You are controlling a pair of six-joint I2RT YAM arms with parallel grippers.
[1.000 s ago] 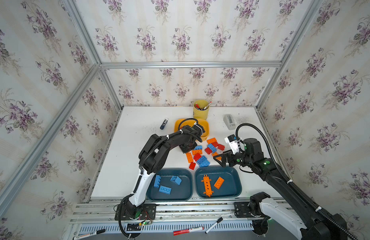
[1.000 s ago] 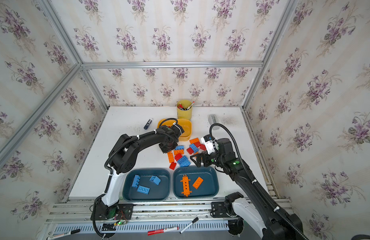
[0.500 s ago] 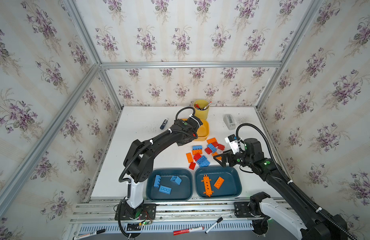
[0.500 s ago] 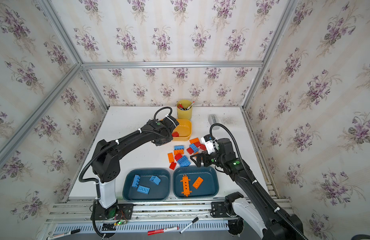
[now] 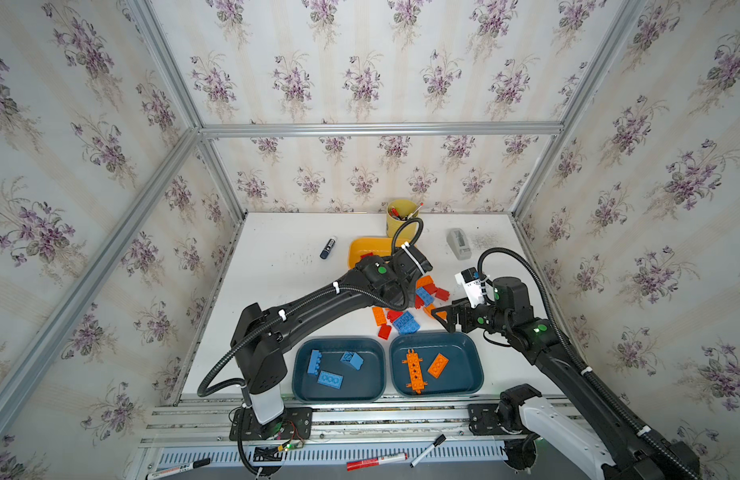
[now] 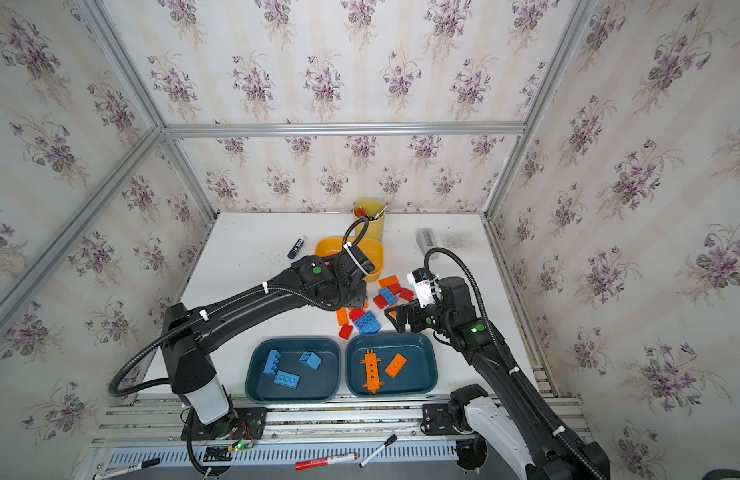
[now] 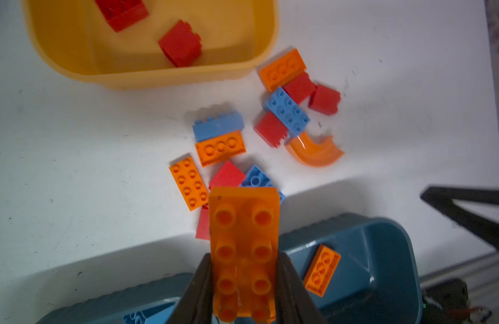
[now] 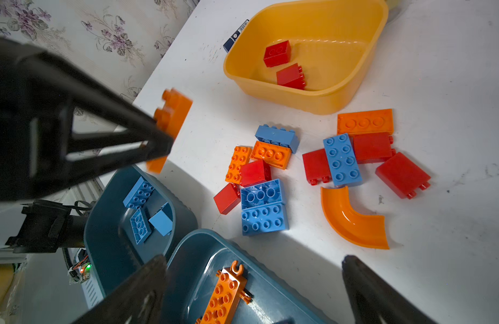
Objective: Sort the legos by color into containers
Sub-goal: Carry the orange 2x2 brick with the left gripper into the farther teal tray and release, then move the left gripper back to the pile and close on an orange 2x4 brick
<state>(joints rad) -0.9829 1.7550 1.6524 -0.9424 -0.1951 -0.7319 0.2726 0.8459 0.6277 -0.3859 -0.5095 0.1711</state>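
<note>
Orange lego point(image 7: 244, 238), in left fingers point(image 7: 198, 293), swung off yellow container point(image 7: 158, 75).

Wide open table point(image 5: 276, 266) on the left, only a small dark tube point(image 5: 328, 248) far back. The left arm point(image 5: 310, 303) slants over it, clear of the surface. Centre is crowded: loose bricks point(image 5: 405, 322) wedged between the yellow tub point(image 5: 353, 254) behind and a blue tub point(image 5: 298, 376) and second blue tub point(image 5: 478, 374) in front. The left gripper point(image 7: 244, 261), clamped on an orange brick point(image 7: 244, 218), hangs at the pile's left side; the right gripper point(image 5: 442, 321), spread wide, sits just right of it. A narrow bare lane splits the bricks. Back right lies bare around a grey box point(image 5: 458, 244); a cup point(image 5: 401, 218) stands behind the yellow tub.
</note>
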